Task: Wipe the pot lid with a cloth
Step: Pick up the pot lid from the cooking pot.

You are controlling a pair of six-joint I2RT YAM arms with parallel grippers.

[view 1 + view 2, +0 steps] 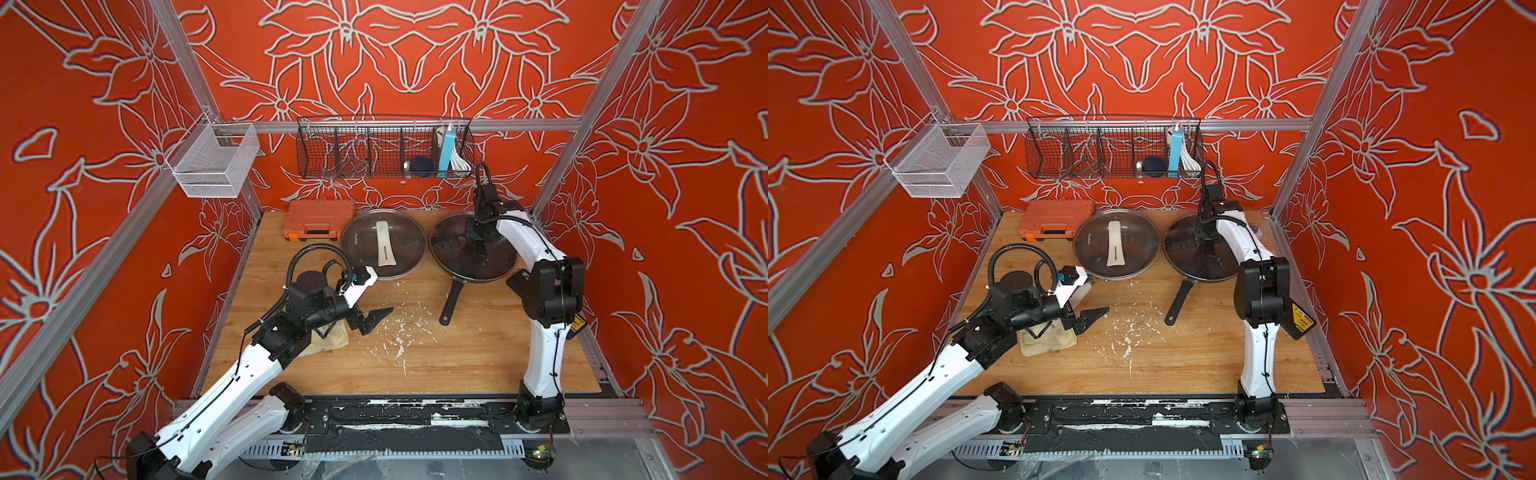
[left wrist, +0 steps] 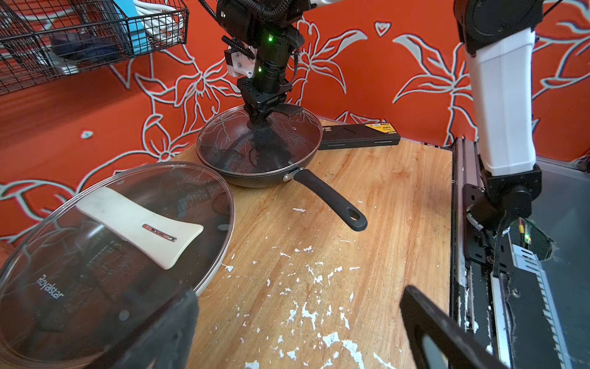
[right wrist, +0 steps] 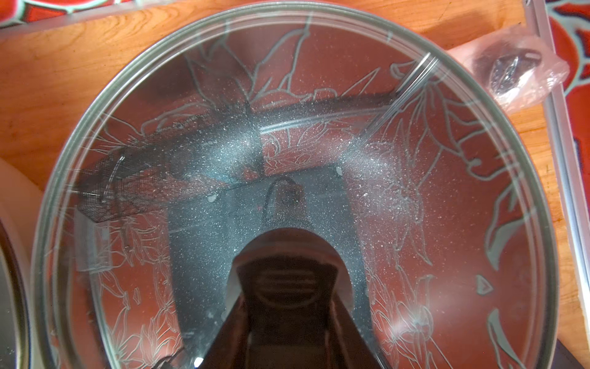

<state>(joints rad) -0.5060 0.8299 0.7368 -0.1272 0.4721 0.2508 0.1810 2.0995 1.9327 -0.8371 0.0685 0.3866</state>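
Note:
A glass pot lid covers a black frying pan at the back right of the wooden table. My right gripper comes down from above, shut on the lid's dark handle. A beige cloth lies flat at the front left, partly under my left arm. My left gripper hangs open just right of the cloth, holding nothing.
A second glass lid with a white handle sits left of the pan. The pan's handle points toward the front. An orange case, a black wire basket and a white mesh basket are behind.

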